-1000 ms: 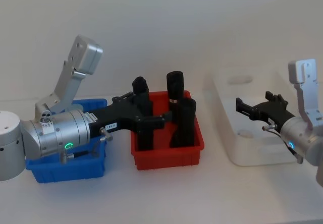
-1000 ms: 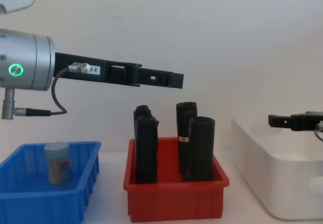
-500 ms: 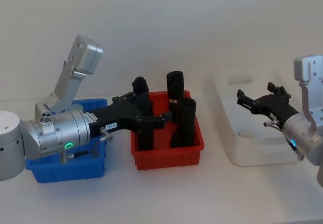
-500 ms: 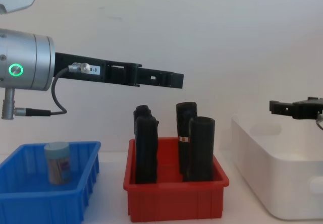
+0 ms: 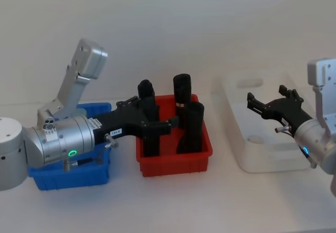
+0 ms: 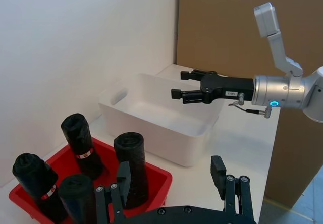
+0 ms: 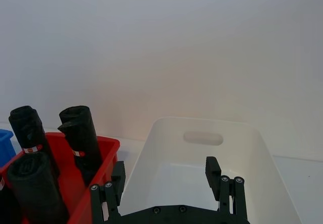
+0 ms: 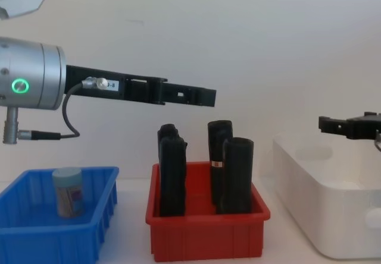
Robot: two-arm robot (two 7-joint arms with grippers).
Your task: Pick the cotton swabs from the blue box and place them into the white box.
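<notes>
One cotton swab tub [image 8: 67, 191] with a pale lid stands upright in the blue box [image 8: 56, 237], low at the left of the chest view. In the head view my left arm covers most of the blue box [image 5: 71, 176]. My left gripper [image 5: 167, 123] is open and holds nothing. It hangs above the red bin, to the right of the blue box, with its fingers [image 6: 218, 167] spread wide. The white box [image 5: 265, 157] sits at the right. Above it, my right gripper [image 5: 265, 96] is open with nothing between its fingers.
A red bin [image 5: 173, 166] stands between the two boxes and holds several tall black cylinders [image 8: 237, 175]; my left gripper [image 8: 205, 96] passes just over their tops. A white wall rises close behind the table. Bare tabletop lies in front of the bins.
My right gripper has risen above the white box and drawn back slightly to the right. My left arm has barely shifted. The tub stays in the blue box.
</notes>
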